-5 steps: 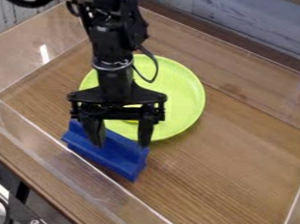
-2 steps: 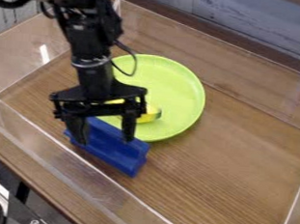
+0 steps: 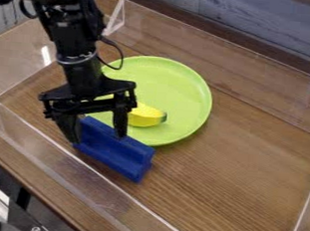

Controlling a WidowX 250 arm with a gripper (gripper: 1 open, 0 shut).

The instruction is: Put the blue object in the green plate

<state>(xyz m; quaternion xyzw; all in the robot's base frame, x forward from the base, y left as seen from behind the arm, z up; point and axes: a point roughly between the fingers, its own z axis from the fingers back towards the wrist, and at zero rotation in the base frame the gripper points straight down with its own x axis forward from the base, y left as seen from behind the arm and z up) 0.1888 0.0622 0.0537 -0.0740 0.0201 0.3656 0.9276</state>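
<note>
The black robot tool points straight down with its two fingers spread wide, gripping nothing. Its tips straddle the left end of the dark blue rectangular block, which lies on the brown wood-grain worktop, just in front of the round lime-green plate. A yellow banana rests in the plate's near part.

Wood-grain table, clear walls
</note>
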